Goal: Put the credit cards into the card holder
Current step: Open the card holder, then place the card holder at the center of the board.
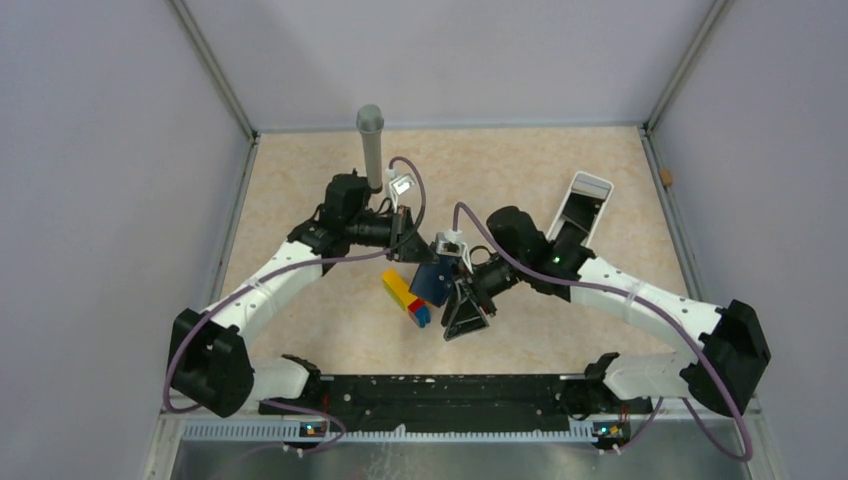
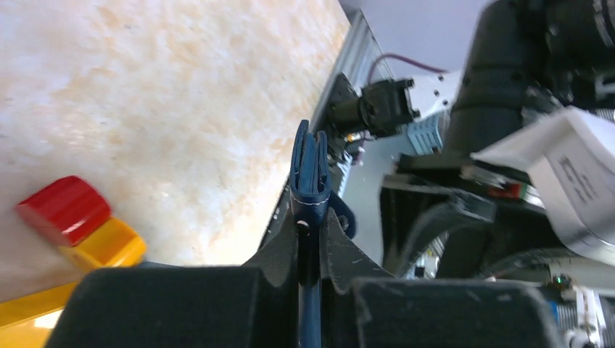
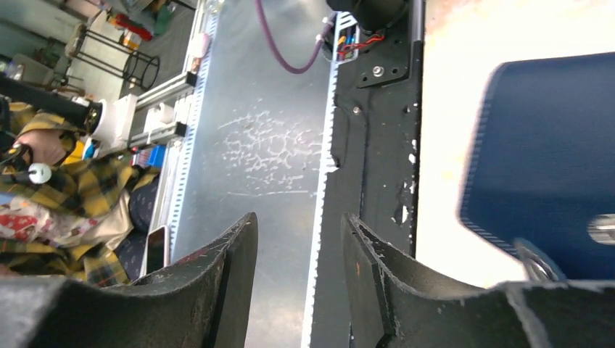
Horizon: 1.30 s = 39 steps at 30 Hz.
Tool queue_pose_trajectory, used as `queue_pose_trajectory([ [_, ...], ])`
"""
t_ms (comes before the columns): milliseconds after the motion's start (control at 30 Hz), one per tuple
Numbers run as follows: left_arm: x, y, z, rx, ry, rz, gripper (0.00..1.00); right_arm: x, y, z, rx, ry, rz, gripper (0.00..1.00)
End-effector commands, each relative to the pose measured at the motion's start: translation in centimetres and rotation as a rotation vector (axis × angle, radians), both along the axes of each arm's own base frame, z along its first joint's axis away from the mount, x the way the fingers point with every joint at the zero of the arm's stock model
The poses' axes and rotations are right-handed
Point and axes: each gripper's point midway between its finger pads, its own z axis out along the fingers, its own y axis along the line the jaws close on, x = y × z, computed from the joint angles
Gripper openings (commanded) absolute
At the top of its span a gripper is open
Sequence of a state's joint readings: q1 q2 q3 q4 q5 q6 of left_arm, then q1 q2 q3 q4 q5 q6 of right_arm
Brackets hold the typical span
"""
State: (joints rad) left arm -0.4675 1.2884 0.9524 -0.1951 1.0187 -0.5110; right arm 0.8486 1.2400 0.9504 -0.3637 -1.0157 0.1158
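Here, mid-frame, left gripper point(image 2: 310, 220) clamps the wallet point(image 2: 310, 165) edge-up; right gripper point(image 3: 299, 226), parted and empty, should spread its mouth gently.

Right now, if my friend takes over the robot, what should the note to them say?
Left hand: shut on the edge of the small, soft navy-blue fold-over card holder.
Right hand: open, nothing between its fingers, close beside the card holder.
Thin plastic credit cards: not visible in any view, and I cannot tell whether one is already inside.
Nearby: chunky red, yellow and blue plastic toy bricks on the table.
Done: the card holder is gripped.
Left: find the cards and slide them into the holder.
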Motion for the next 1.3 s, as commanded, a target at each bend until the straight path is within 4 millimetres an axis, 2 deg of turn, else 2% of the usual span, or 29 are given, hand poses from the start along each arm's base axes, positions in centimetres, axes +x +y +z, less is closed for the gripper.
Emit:
queue_pose_trajectory([
  [0,3.3,0.3,1.0,-0.002,-0.056,0.102,0.0,-1.6,-0.3,3.3,0.113,-0.046,0.087,0.45],
  [67,3.5,0.5,0.9,0.018,-0.067,0.116,0.0,-1.6,-0.6,4.0,0.124,-0.075,0.069,0.45],
  [100,3.6,0.6,0.9,0.026,-0.08,0.123,0.0,-0.7,-0.5,4.0,0.11,-0.12,0.004,0.45],
  [167,3.9,0.9,0.8,0.048,-0.105,0.152,0.0,2.1,-0.4,4.0,0.065,-0.197,-0.183,0.48],
  [200,4.0,1.1,0.9,0.053,-0.119,0.163,0.0,4.2,-0.6,3.9,0.034,-0.235,-0.312,0.5],
  [267,4.2,1.3,0.9,0.06,-0.137,0.185,0.0,7.8,-1.4,3.7,-0.02,-0.275,-0.538,0.64],
  [367,4.4,1.3,0.9,0.059,-0.143,0.206,0.0,11.9,-2.9,2.9,-0.111,-0.29,-0.802,0.76],
  [467,4.4,1.1,0.6,0.064,-0.137,0.214,0.0,13.5,-2.7,1.4,-0.173,-0.236,-0.897,0.77],
  [600,4.2,0.7,0.2,0.066,-0.122,0.209,0.0,14.4,-1.1,-0.8,-0.194,-0.127,-0.946,0.76],
  [733,4.1,0.5,-0.1,0.067,-0.11,0.203,0.0,15.0,-0.1,-1.4,-0.164,-0.067,-0.977,0.69],
  [800,4.1,0.5,-0.3,0.069,-0.103,0.204,0.0,15.2,0.0,-2.1,-0.181,-0.054,-0.986,0.57],
  [867,4.2,0.5,-0.4,0.07,-0.099,0.207,0.0,15.1,-0.3,-2.9,-0.215,-0.046,-0.991,0.4],
  [933,4.4,0.5,-0.6,0.077,-0.096,0.219,0.0,15.0,-1.0,-3.6,-0.255,-0.049,-1.009,0.26],
  [1100,4.9,0.5,-1.5,0.101,-0.066,0.25,0.02,14.2,-3.4,-3.6,-0.294,-0.08,-1.039,0.0],
  [1200,4.9,-0.2,-2.5,0.122,-0.028,0.251,0.05,13.7,-4.6,-3.8,-0.314,-0.07,-1.045,0.0],
  [1267,4.7,-0.9,-3.1,0.136,0.0,0.244,0.13,13.1,-5.4,-4.4,-0.334,-0.049,-1.041,0.0],
])
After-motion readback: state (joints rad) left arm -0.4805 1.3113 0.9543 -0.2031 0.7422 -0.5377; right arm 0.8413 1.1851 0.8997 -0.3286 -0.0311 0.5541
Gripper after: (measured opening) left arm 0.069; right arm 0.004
